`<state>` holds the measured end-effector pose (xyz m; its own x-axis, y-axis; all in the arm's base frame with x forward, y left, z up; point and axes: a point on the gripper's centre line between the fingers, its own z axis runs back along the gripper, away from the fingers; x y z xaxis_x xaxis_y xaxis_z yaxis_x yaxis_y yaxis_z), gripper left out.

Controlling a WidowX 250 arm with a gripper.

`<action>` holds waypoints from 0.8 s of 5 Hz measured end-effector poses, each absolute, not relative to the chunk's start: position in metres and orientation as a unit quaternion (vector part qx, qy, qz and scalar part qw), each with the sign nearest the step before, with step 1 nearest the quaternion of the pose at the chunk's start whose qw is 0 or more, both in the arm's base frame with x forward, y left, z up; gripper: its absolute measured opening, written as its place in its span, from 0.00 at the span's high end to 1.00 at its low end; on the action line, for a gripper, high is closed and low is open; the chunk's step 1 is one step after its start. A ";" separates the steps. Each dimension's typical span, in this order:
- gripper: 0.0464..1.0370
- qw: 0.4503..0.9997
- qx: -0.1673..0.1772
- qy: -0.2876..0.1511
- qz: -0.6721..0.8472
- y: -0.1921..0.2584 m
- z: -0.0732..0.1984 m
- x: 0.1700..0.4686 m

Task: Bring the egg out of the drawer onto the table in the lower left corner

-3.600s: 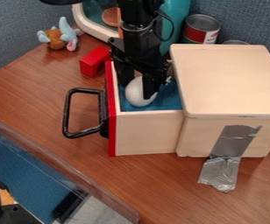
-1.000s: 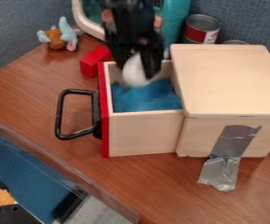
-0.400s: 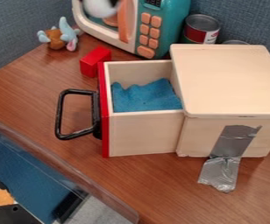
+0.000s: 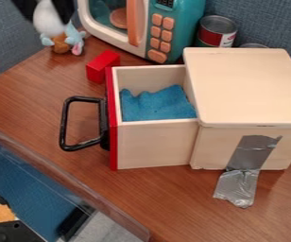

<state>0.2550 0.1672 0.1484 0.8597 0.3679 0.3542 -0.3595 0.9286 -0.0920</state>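
Note:
At the top left of the camera view, my gripper (image 4: 47, 10) is shut on the white egg (image 4: 47, 19), one dark finger on each side of it. Both are held up in front of the plush toy, partly at the view's top edge. The wooden drawer (image 4: 154, 144) stands open, with blue cloth (image 4: 156, 105) inside, a red front and a black handle (image 4: 64, 124). Brown table (image 4: 40, 108) surface lies left of the drawer.
A plush toy (image 4: 62, 43) and a red block (image 4: 102, 65) stand behind the drawer, near a toy microwave (image 4: 167, 35). A can (image 4: 217, 31) is at the back. Silver tape (image 4: 252, 153) holds the wooden box (image 4: 246, 85). The table edge (image 4: 66, 182) runs along the lower left.
The gripper has lifted the egg out of the drawer, up past the microwave, then over to the left. The drawer has shifted slightly left from its first position.

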 end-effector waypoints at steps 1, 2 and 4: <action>0.24 0.952 0.001 -0.179 0.247 0.196 0.137 0.226; 0.24 0.947 -0.009 -0.173 0.272 0.198 0.117 0.215; 0.24 0.950 0.033 -0.127 0.284 0.199 0.076 0.210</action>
